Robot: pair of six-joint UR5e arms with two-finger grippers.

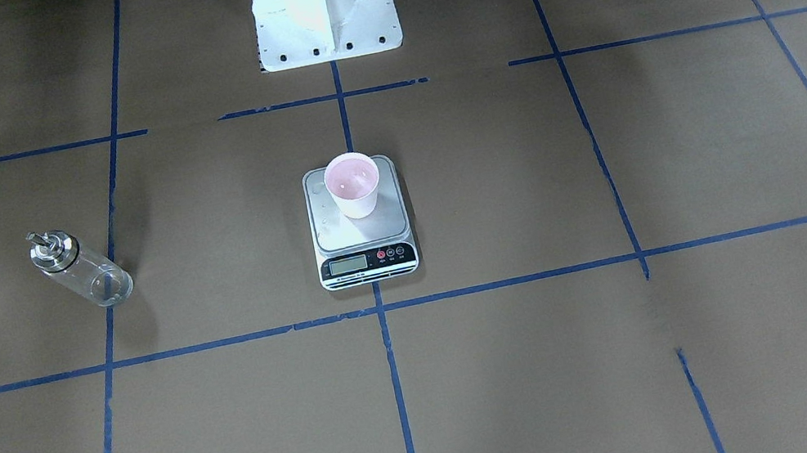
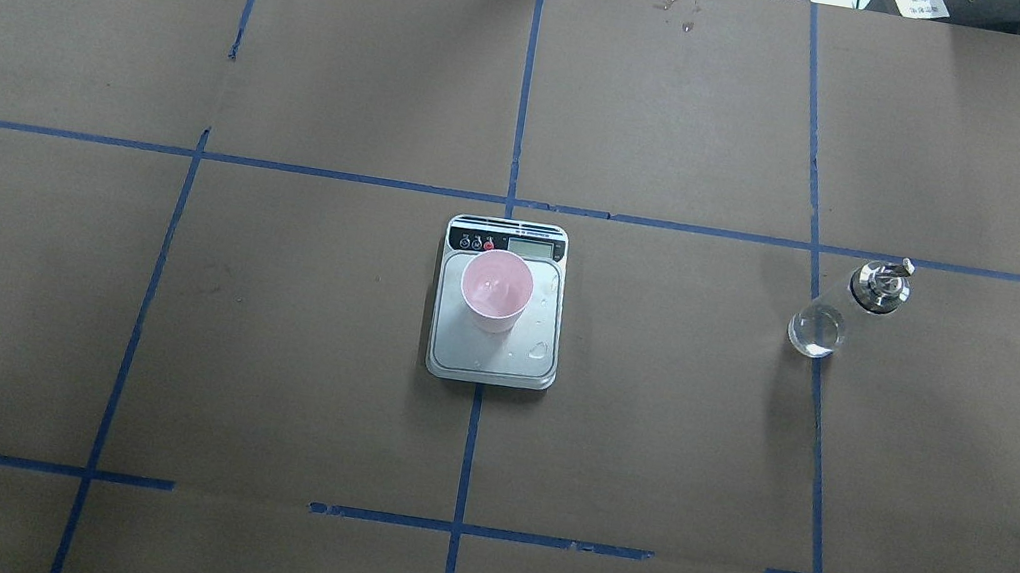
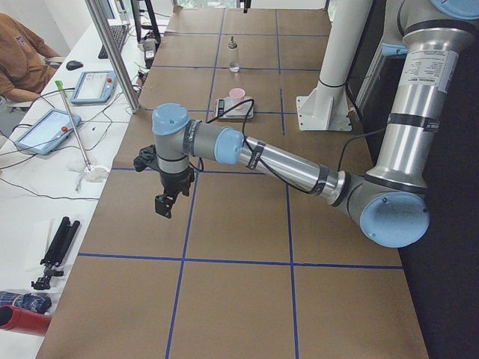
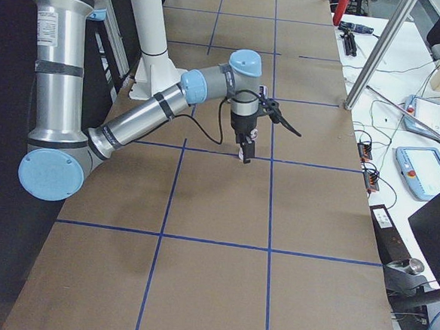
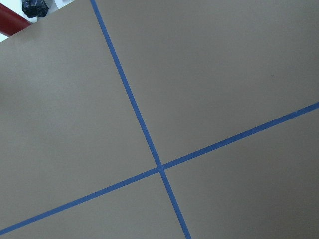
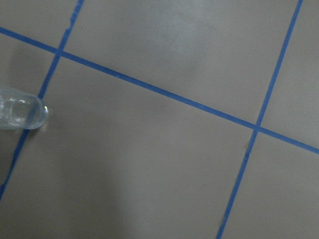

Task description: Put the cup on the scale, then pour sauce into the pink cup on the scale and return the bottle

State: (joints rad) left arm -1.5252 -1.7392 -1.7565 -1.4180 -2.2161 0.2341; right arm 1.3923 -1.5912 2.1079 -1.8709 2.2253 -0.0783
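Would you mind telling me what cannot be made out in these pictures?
Reading on the scale display: too small, front-facing and overhead views.
How full the bottle is: clear glass, colourless contents.

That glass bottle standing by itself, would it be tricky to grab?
Probably slippery: the bottle is smooth clear glass. Standing tall on a narrow base, it may tip if pushed, and its round body could then roll.
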